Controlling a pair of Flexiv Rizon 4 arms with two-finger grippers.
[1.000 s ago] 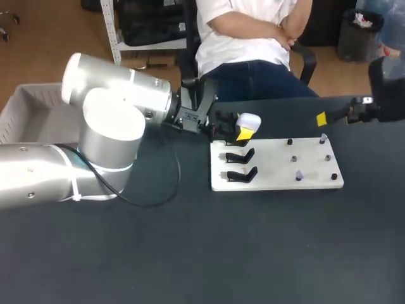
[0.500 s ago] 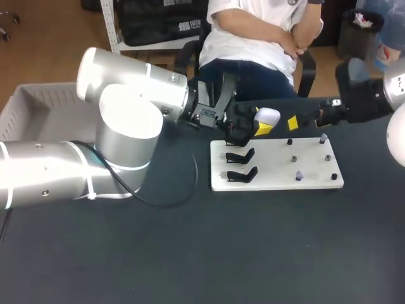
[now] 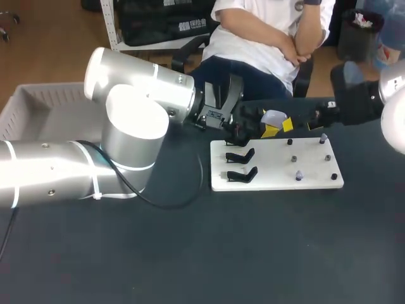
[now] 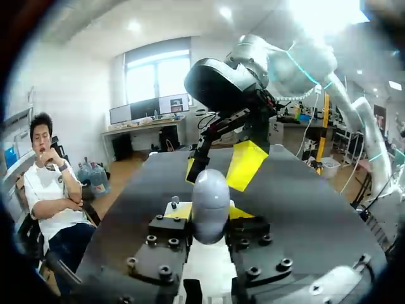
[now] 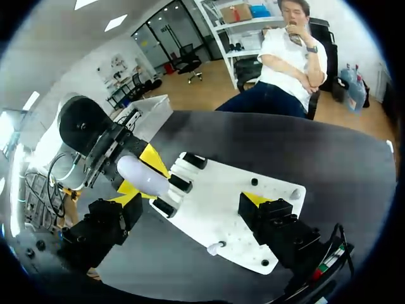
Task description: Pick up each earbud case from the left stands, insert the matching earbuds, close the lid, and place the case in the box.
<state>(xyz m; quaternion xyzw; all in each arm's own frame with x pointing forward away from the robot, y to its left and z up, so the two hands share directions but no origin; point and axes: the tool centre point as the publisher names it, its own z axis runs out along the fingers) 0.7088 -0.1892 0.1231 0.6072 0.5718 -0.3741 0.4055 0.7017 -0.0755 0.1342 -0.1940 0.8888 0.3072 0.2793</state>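
White board [image 3: 272,166] mid-tabletop: black stands [image 3: 240,156] at left edge empty, pegs [image 3: 299,175] rightward, likely earbuds. Over board's far edge, left gripper [image 4: 209,214] clenched earbud case [image 4: 210,193] aloft, facing right gripper [image 5: 190,204], jaws released, probably for earbud insertion.

The head camera looks down from high behind the robot on the whole dark desk [image 3: 190,253]. The left wrist camera sits close behind the left hand [image 4: 209,212], facing level across the desk. The right wrist camera looks down on the white board [image 5: 234,215], shared with the head view; all three catch the earbud case [image 3: 273,118].
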